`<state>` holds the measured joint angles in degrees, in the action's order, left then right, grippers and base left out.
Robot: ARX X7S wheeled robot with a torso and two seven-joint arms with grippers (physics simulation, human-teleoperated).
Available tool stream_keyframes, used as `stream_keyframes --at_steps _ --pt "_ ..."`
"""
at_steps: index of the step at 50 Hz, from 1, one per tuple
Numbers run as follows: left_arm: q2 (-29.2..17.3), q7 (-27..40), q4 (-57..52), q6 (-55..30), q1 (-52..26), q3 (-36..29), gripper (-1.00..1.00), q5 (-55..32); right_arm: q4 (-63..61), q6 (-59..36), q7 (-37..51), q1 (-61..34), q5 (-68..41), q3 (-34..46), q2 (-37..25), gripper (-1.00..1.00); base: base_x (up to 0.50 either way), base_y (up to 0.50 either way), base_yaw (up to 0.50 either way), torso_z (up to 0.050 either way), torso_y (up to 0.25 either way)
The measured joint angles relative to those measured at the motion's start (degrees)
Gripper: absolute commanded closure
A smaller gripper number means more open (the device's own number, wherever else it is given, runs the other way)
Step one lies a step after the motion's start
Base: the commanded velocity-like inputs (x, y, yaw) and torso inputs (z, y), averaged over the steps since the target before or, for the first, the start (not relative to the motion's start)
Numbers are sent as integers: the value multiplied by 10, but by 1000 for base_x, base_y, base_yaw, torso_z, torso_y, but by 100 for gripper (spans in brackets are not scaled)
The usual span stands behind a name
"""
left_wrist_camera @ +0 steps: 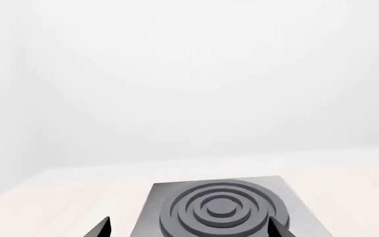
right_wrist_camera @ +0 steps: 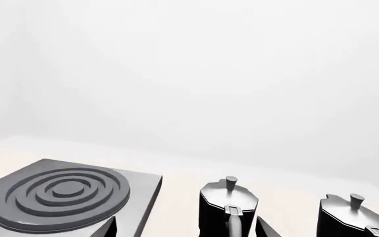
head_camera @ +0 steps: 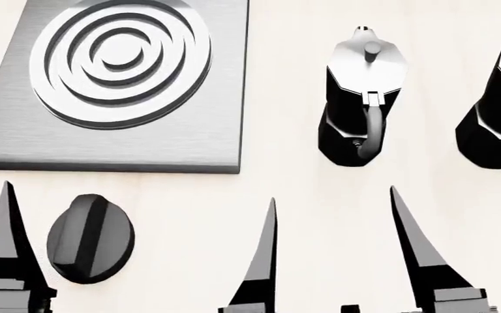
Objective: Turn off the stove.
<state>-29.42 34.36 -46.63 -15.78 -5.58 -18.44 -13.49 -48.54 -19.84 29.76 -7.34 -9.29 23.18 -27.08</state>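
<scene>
Head view: unmarked stove (head_camera: 24, 140), knob (head_camera: 91, 238) alongside.

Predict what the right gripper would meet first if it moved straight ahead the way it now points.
Probably the nearer moka pot, framed between the right gripper fingertips; height is unclear, so it might pass over.
</scene>
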Motion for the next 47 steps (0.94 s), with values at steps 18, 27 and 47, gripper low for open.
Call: stream_keyframes --at_steps 18,27,47 --pt "-9 7 -38 -8 -3 17 -100 -14 -42 -54 0 -42 -3 5 1 -100 0 0 0 0 0" --pt "-11 10 -54 -18 -13 23 -100 -23 -56 -73 -1 -60 -6 6 1 -100 0 0 0 0 0" --pt "-16 18 -86 -40 -35 31 -100 -41 -89 -122 0 -109 -20 6 4 -100 0 0 0 0 0"
